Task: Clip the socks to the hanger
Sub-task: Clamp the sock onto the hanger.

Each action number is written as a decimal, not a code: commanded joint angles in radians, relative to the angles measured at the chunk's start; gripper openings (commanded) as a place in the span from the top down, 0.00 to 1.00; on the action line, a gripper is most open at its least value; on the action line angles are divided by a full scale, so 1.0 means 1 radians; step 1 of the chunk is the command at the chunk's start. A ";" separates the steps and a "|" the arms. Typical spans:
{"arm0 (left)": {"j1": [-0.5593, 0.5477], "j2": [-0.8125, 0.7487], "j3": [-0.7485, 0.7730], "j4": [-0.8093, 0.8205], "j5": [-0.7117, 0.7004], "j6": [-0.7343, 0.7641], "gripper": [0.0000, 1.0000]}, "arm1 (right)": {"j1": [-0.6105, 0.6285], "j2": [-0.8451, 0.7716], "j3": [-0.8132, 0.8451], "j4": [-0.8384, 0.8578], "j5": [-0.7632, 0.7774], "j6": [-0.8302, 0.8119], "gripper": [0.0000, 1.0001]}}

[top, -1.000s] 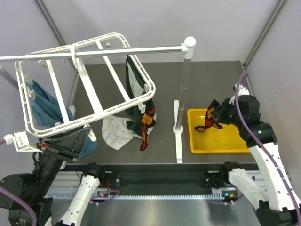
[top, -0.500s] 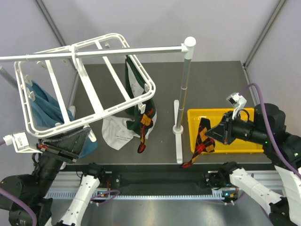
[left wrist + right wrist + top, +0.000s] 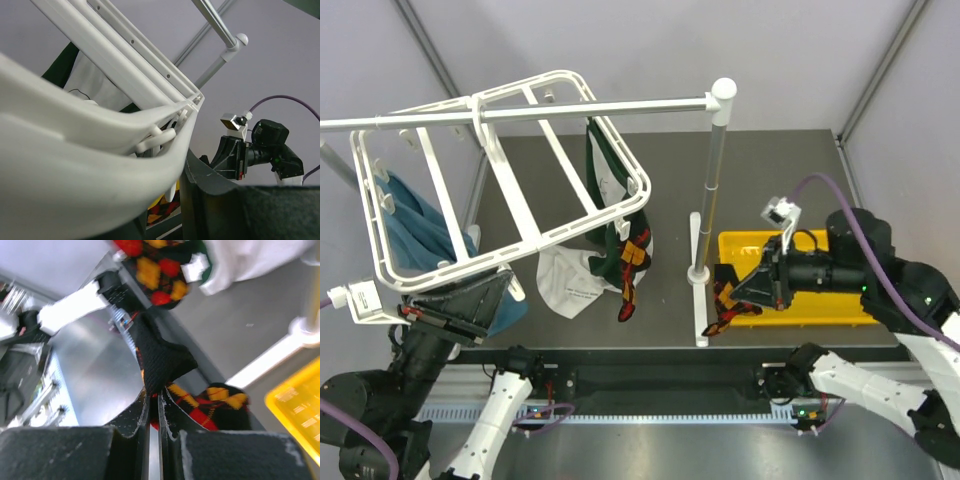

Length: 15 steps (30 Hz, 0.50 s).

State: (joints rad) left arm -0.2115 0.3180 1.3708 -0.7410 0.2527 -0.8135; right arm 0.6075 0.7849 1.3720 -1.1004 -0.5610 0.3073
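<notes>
The white hanger (image 3: 510, 195) hangs tilted from the rail. On its right rim hang an argyle sock (image 3: 630, 265) and a green-and-white cloth (image 3: 565, 280). My left gripper (image 3: 455, 305) sits under the hanger's near rim and is shut on it. In the left wrist view the rim (image 3: 100, 165) fills the frame beside one black finger (image 3: 215, 200). My right gripper (image 3: 745, 288) is shut on another argyle sock (image 3: 723, 302), which dangles beside the post's base. The right wrist view shows the closed jaws pinching its dark cuff (image 3: 160, 360).
A yellow tray (image 3: 800, 318) lies at the right under my right arm. A silver rail (image 3: 570, 110) with a white end cap rests on an upright post (image 3: 712, 190) on a white base (image 3: 698, 300). A blue cloth (image 3: 415, 230) hangs at the hanger's left.
My right gripper lifted the argyle sock out of the yellow tray and carried it left, toward the post's base. The left arm and hanger have not moved.
</notes>
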 commanded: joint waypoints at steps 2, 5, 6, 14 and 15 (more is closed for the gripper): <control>0.000 0.001 0.007 -0.009 0.011 0.004 1.00 | 0.320 0.069 -0.005 0.184 0.312 0.134 1.00; 0.000 0.000 0.005 -0.009 0.010 -0.001 1.00 | 0.676 0.140 0.031 0.232 0.658 0.200 1.00; 0.000 -0.002 0.005 -0.009 0.010 -0.003 1.00 | 0.806 0.158 0.044 0.244 0.714 0.213 1.00; 0.000 0.001 0.022 -0.011 0.013 -0.009 1.00 | 1.080 0.436 0.226 0.434 0.918 0.173 1.00; 0.000 0.003 0.024 -0.009 0.014 -0.009 1.00 | 1.081 0.459 0.246 0.450 0.902 0.167 1.00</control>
State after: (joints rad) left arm -0.2115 0.3180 1.3735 -0.7414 0.2497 -0.8165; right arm 1.6619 1.2129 1.5280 -0.8013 0.2409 0.4896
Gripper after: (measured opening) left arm 0.304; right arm 0.045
